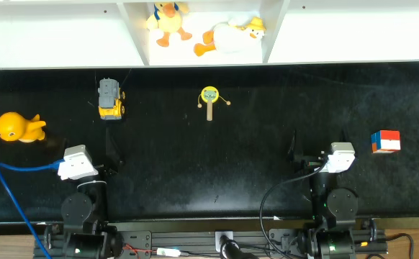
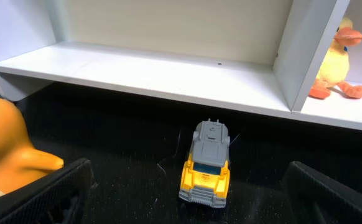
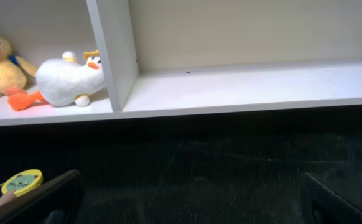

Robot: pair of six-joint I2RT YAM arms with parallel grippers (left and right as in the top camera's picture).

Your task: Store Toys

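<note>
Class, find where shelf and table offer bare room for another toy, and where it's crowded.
Free: white shelf's left compartment, right compartment, black table between yellow rattle and red-white-blue cube. Crowded: middle compartment, with yellow plush duck, white plush duck.

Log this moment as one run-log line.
left tool open, facing toy truck | right tool open, empty | shelf: yellow plush duck, white plush duck | table: orange duck, rattle drum, coloured cube
</note>
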